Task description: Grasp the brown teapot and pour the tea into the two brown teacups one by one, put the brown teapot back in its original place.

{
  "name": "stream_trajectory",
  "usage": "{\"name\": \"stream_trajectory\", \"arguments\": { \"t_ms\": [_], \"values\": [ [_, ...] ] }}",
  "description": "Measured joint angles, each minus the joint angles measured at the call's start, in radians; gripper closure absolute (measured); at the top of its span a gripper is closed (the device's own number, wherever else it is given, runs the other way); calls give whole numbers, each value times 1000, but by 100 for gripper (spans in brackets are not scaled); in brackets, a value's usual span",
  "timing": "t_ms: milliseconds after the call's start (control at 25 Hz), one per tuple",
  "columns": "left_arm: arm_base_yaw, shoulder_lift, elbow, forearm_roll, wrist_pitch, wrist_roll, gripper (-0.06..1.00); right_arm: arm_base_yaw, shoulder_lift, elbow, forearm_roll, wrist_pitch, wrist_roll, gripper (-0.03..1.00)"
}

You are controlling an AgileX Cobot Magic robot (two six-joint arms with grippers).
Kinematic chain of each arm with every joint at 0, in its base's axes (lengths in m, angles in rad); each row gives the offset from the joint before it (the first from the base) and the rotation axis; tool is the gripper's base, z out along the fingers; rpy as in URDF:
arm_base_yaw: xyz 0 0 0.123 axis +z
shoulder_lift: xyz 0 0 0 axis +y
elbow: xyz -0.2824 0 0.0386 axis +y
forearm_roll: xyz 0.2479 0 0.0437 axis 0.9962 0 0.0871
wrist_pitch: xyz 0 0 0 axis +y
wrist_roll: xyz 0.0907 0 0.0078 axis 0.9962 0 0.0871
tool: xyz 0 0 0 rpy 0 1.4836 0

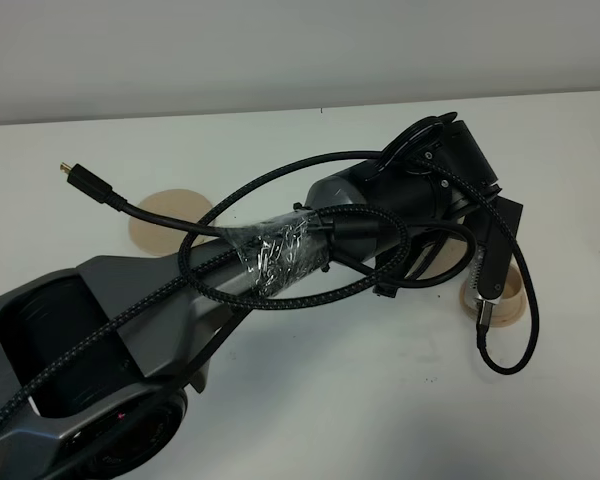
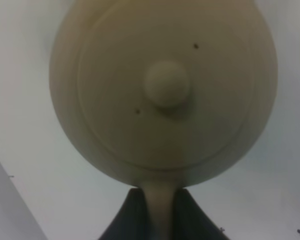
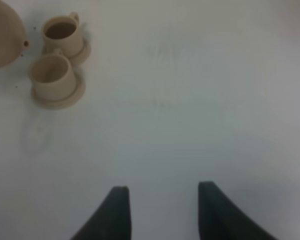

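Clamping the loop handle between closed jaws, the left gripper (image 2: 159, 196) holds the brown teapot (image 2: 115, 100), whose body runs straight out ahead of the fingers: handle nearest, lid knob (image 2: 166, 84) in the middle, the spout on the far side and hidden in that view. From the right wrist view the spout (image 3: 25, 44) lies just beside the two brown teacups (image 3: 51, 75), aimed toward them. The cup closest to it (image 3: 61, 31) shows a dark inside and the other a pale one, though blur leaves the fill uncertain. The next pour, I judge, turns on lining that handle-to-spout axis up with the pale cup's mouth. The right gripper (image 3: 162, 212) hangs with jaws apart and empty over the bare table (image 3: 200, 100), well apart from the cups. The flat tan saucer (image 1: 165, 215) for the return lies well apart on the left, beyond the left arm (image 1: 280, 260) that reaches across.
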Motion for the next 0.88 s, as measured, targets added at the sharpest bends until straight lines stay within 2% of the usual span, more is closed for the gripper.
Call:
{"name": "stream_trajectory", "arguments": {
  "t_ms": [480,880],
  "values": [
    [-42,15,0,86,3,-10,82,0,0,0,0,0,-1,64],
    [-54,16,0,123,2,-11,82,0,0,0,0,0,0,64]
  ]
}}
